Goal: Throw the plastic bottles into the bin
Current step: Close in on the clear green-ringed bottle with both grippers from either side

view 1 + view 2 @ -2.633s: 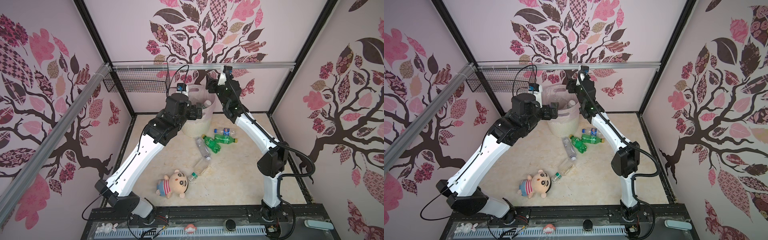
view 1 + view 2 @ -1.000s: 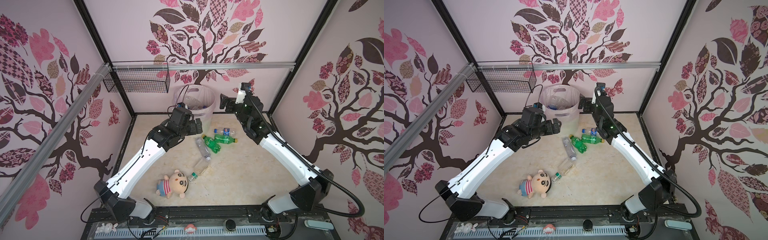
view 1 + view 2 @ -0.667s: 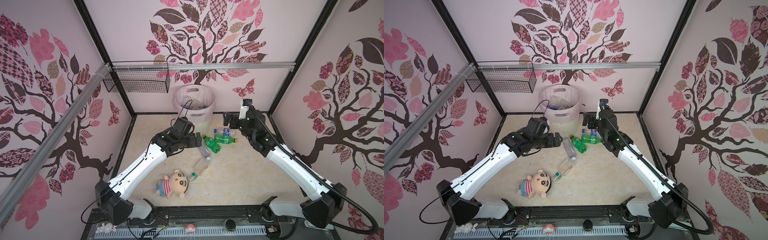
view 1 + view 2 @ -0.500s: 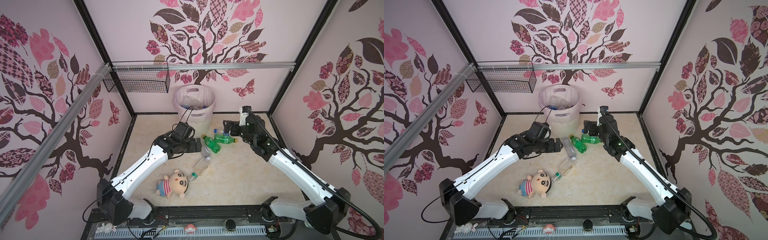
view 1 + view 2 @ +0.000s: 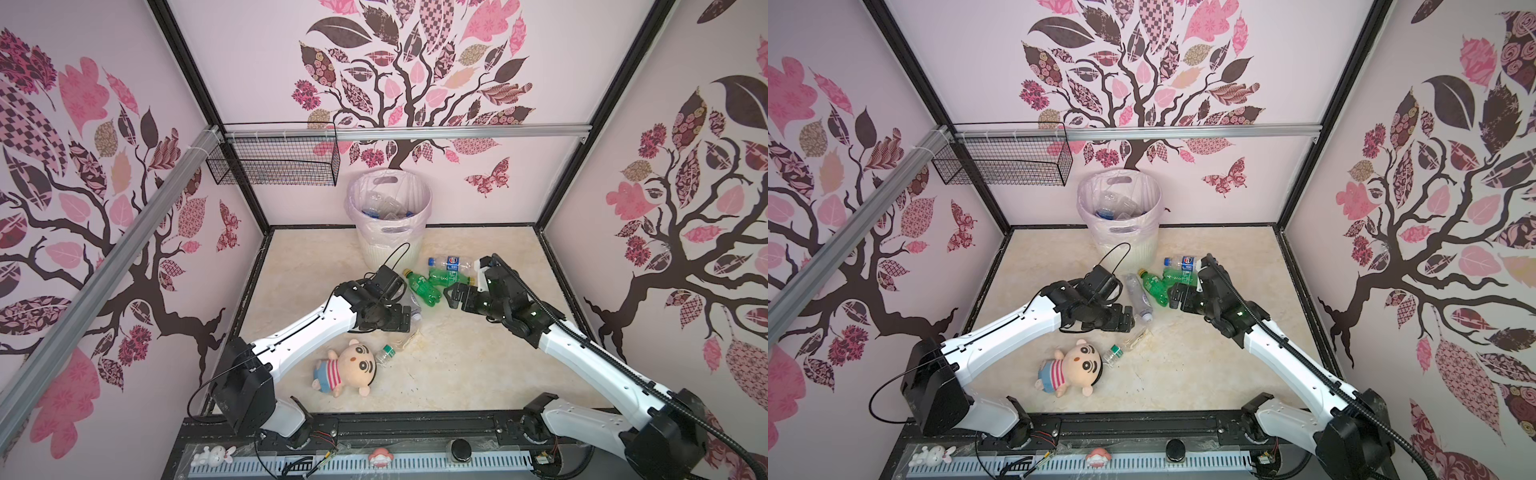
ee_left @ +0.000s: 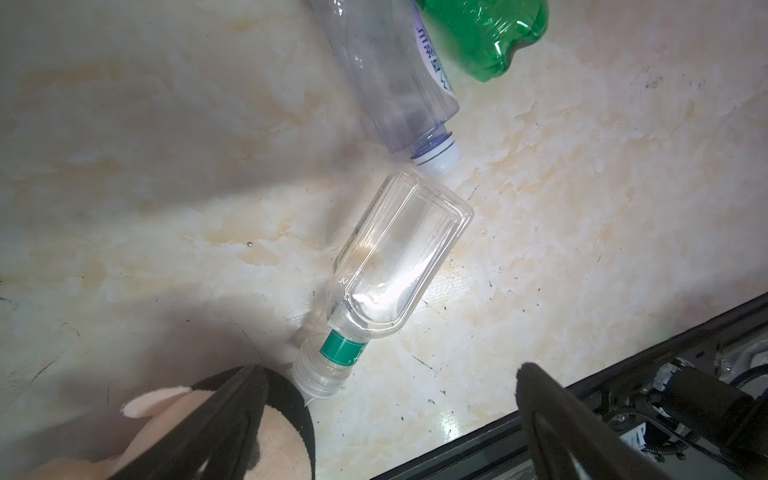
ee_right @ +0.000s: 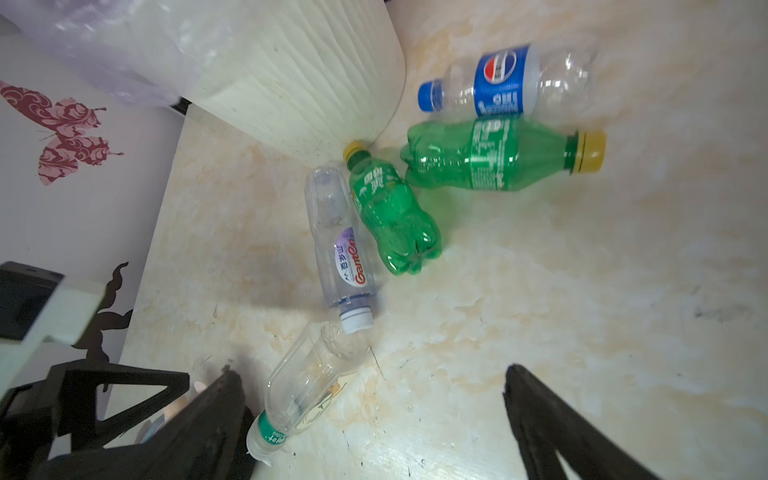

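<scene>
On the floor mid-frame lie two green bottles, one blue-labelled bottle and two clear bottles, five in all. One bin, upper centre, holds more. Left gripper and right gripper both gape wide, gripping nothing.

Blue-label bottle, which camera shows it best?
The right wrist view: the blue-label bottle lies whole and close, its label sharp, beside a green bottle. In both top views this bottle is small, lying near the bin. The left wrist view does not show it.
</scene>
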Robot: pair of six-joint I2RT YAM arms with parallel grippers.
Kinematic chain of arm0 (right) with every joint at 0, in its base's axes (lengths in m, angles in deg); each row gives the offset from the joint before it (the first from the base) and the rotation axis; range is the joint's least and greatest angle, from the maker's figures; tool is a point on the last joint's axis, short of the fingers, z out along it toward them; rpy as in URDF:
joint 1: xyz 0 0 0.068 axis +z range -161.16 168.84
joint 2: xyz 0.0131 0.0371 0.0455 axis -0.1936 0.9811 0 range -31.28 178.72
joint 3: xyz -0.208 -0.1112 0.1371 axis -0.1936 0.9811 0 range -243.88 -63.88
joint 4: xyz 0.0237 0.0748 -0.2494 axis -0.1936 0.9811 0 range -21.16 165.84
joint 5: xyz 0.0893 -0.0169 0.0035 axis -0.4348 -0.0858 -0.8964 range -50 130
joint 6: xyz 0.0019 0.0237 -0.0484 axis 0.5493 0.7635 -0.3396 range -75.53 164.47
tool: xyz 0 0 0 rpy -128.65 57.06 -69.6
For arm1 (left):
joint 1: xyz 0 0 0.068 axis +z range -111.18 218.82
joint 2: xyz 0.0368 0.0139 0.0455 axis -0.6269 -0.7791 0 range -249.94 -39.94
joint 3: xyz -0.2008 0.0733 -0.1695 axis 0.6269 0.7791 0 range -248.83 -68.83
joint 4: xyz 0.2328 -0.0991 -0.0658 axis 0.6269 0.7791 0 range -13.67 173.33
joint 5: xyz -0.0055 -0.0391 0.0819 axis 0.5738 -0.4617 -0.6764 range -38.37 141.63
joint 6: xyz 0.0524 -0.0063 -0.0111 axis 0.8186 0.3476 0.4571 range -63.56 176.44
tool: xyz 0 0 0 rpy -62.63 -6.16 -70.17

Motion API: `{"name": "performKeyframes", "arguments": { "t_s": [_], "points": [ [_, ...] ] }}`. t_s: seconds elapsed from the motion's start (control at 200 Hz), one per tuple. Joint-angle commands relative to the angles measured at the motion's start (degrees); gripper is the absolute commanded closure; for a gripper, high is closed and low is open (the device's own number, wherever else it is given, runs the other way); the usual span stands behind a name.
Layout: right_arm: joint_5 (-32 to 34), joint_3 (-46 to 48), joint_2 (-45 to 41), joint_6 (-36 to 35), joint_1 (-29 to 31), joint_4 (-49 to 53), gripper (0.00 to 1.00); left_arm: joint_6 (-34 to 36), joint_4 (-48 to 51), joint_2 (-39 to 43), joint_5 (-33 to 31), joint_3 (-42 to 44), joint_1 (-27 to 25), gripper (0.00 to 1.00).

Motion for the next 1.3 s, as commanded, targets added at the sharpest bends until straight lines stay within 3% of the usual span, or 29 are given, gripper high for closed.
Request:
{"name": "performKeyframes", "arguments": {
  "t_s": [0.0, 0.2, 0.39, 0.83, 1.295],
  "points": [
    [-6.16, 3.89, 0.32, 8.28, 0.44, -3.49, 0.00, 1.20, -0.52, 0.07, 0.68, 1.76, -0.02, 0.03],
    [-7.53, 7.15, 5.24, 12.99, 6.49, -9.77, 0.00, 2.04, -0.28, 1.08, 0.60, 3.46, 0.11, 0.03],
    [-13.37, 8.79, 12.03, 20.70, 9.00, -17.31, 0.00, 1.86, -0.60, 2.52, 1.22, 5.48, 0.07, 0.03],
    [-14.95, 9.62, 21.60, 25.42, 11.55, -27.94, 0.00, 2.28, -1.20, 4.77, 2.17, 8.54, 0.33, 0.03],
    [-15.92, 8.46, 28.79, 28.12, 12.32, -33.42, 0.10, 2.71, -0.78, 5.06, 2.38, 8.81, 0.46, 0.03]
  ]
}}
